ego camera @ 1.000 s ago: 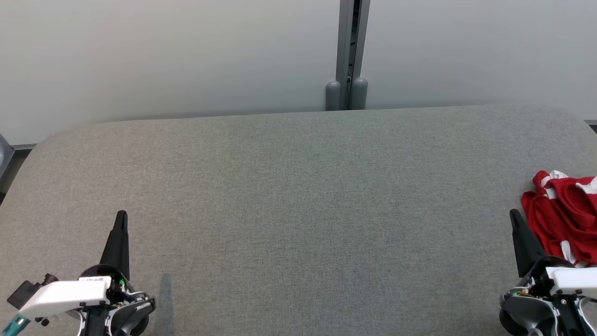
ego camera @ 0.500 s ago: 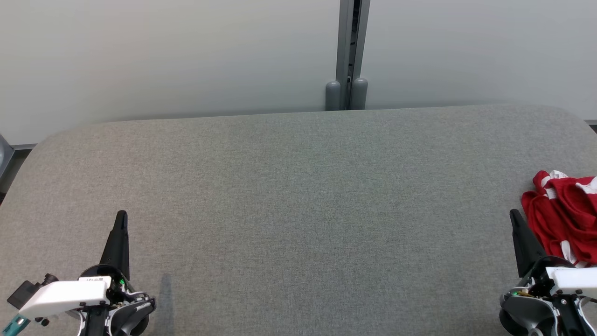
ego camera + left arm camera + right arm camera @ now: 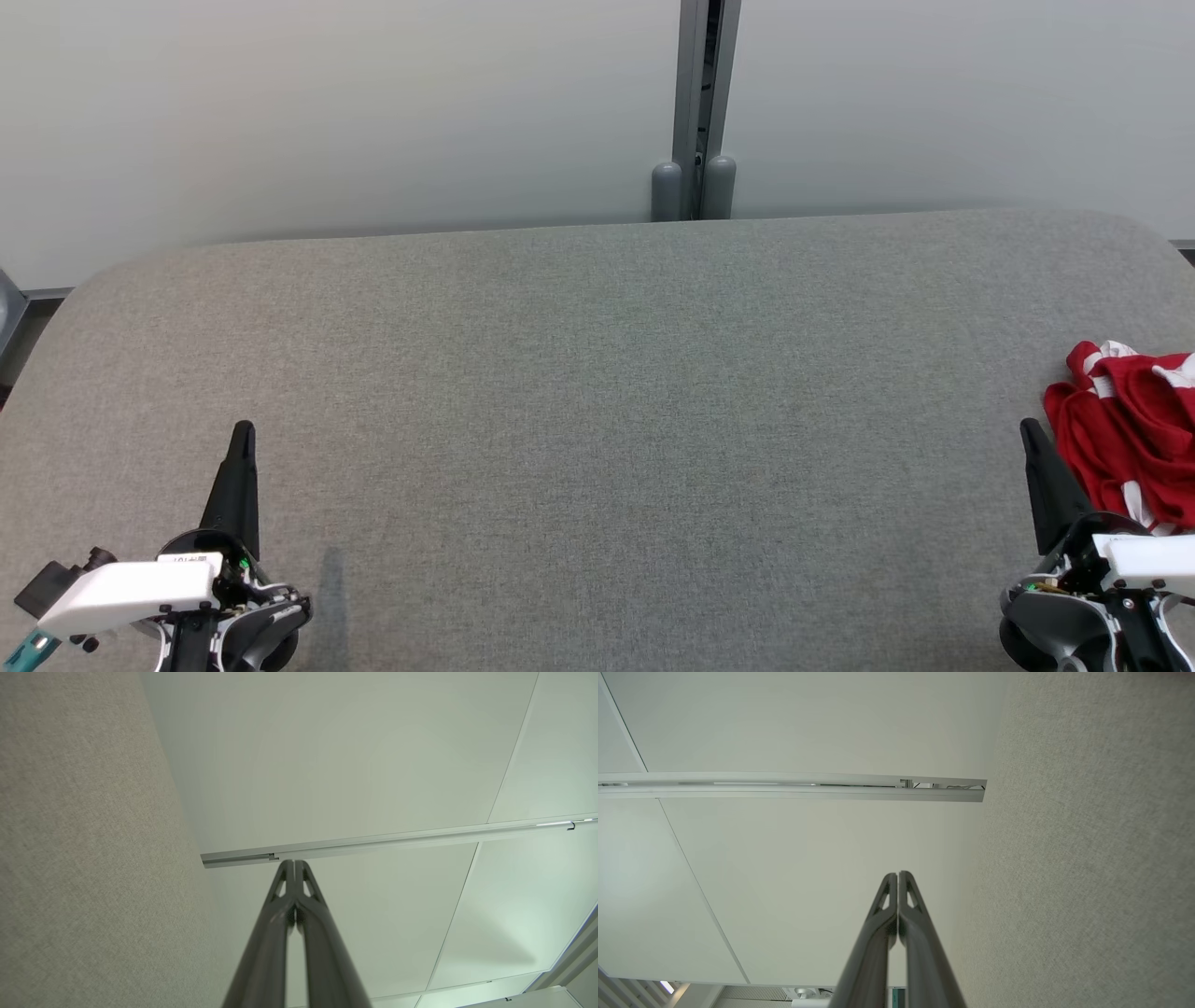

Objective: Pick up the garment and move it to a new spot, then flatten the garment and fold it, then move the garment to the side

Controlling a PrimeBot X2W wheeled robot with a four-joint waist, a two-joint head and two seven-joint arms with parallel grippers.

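Head view looked down on a broad tabletop [image 3: 597, 392] covered in grey, felt-like fabric with a fine, even weave, its far corners rounded. Behind it stood a pale, smooth wall [image 3: 327, 112] of plain panels, split by an upright grey metal post [image 3: 700, 93] with two rounded caps [image 3: 693, 191] at its foot, just past the tabletop's far edge.

A red garment [image 3: 1125, 439] with white stripes lay crumpled in a soft, folded heap at the right edge of the tabletop, partly cut off by the picture's border. The right fingers [image 3: 1050, 485], long, dark and tapering to a point, were pressed together and empty; they sat just beside the garment's left edge, and whether they touched it could not be told. A white housing [image 3: 1148, 555] capped the wrist behind them.

Well apart, at the lower left, the left fingers [image 3: 235, 485] were likewise closed on nothing, pointing up over bare fabric.

Left wrist view showed the closed fingers [image 3: 273, 933] meeting at the tips, matte and dark with small triangular cut-outs, against the wall and its metal post [image 3: 373, 840]. Right wrist view showed the same for its fingers [image 3: 915, 933], with the coarse grey tabletop [image 3: 1087, 858] alongside
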